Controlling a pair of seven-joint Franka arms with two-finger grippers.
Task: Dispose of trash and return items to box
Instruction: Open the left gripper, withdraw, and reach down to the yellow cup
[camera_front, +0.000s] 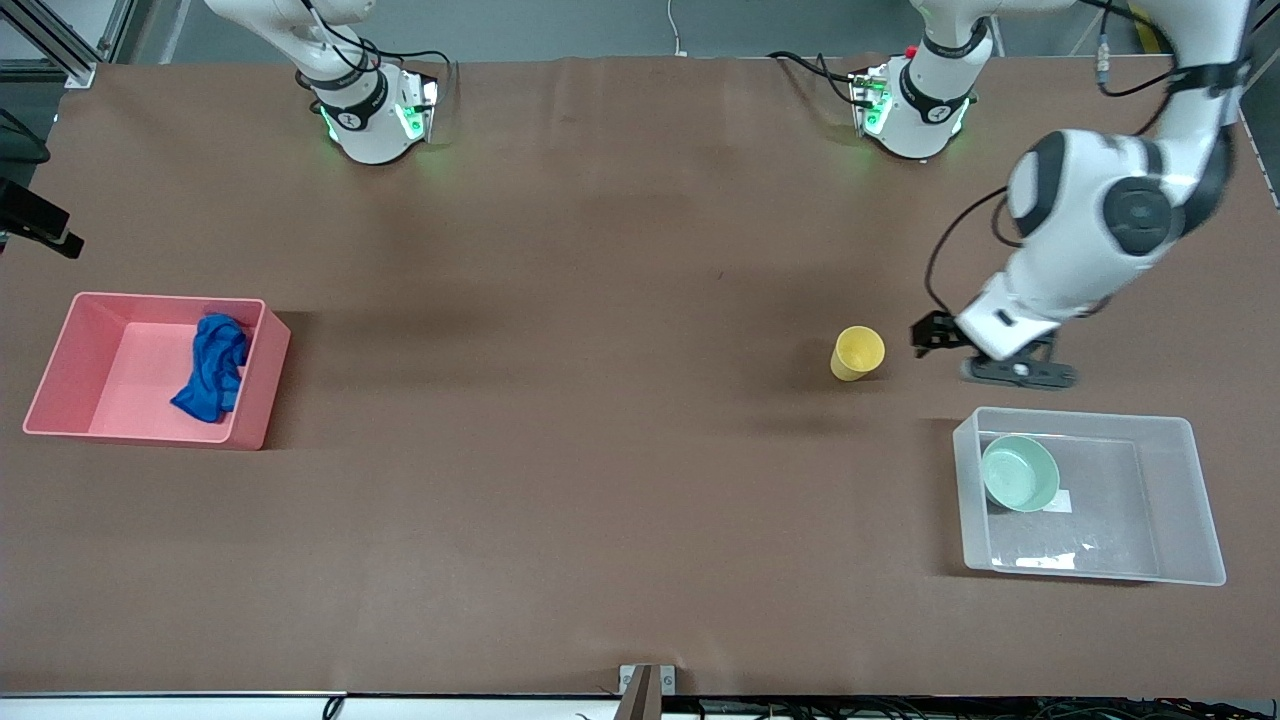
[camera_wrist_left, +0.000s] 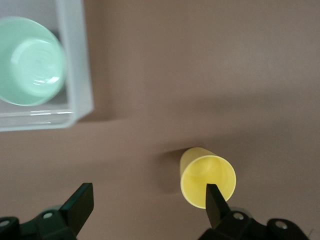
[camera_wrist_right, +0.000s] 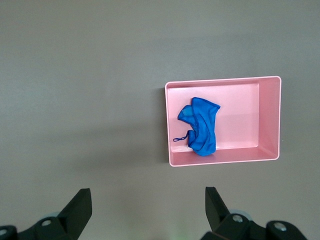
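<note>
Front high, whole table (camera_front: 600, 500) — wrists look down.

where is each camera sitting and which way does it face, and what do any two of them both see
Front view: high across the table, facing both arm bases; the left end effector hangs between yellow cup and clear box.
Left wrist view: looks down past its open fingers at the cup, box and mint bowl.
Right wrist view: looks down past its open fingers at the pink bin holding the blue cloth.
Front and left wrist share cup, bowl and box.
</note>
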